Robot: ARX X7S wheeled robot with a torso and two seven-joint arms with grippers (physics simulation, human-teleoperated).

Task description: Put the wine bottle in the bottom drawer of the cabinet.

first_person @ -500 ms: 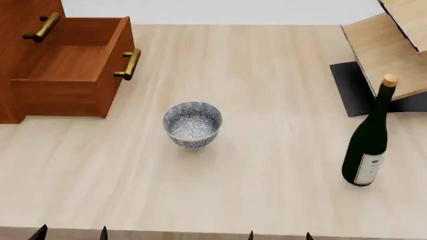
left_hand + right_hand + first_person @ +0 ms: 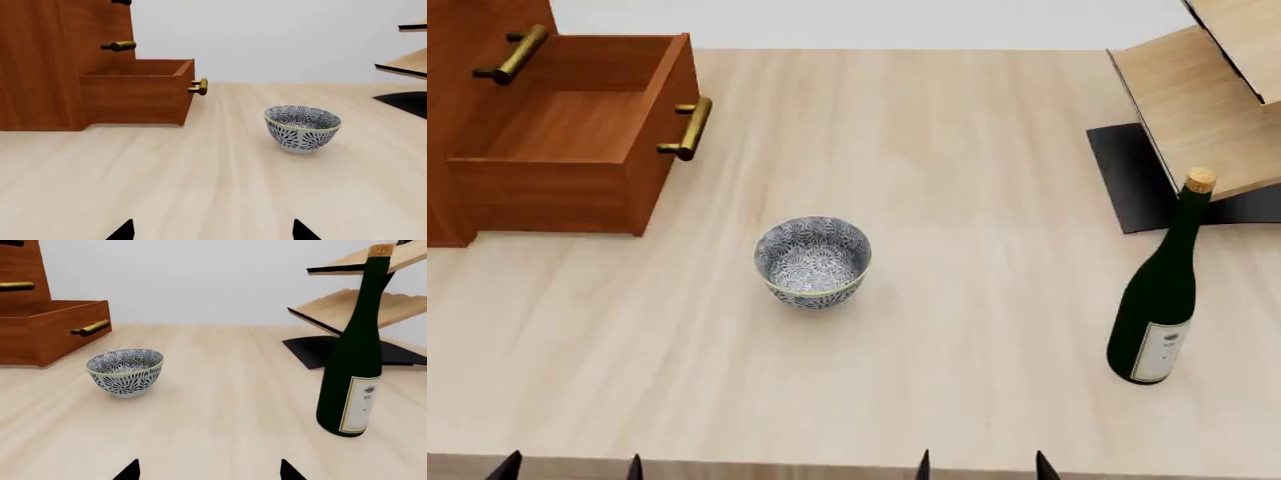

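The wine bottle point(image 2: 1158, 300) stands upright on the table at the right, dark green with a tan cork and white label; it also shows in the right wrist view point(image 2: 353, 365). The cabinet point(image 2: 481, 60) is at the far left with its bottom drawer point(image 2: 561, 140) pulled out and empty, brass handle toward the table middle; the drawer also shows in the left wrist view point(image 2: 137, 95). My left gripper point(image 2: 570, 468) and right gripper point(image 2: 981, 467) sit at the near table edge, both open and empty, only fingertips showing. The right gripper point(image 2: 208, 471) is short of the bottle.
A blue-patterned bowl point(image 2: 813, 260) stands mid-table between drawer and bottle, also in the left wrist view point(image 2: 302, 127). A pale wood rack on a black base point(image 2: 1194, 110) stands at the far right behind the bottle.
The head view has not shifted, but the bottle and bowl sit a little lower in frame. The grippers remain at the near edge.
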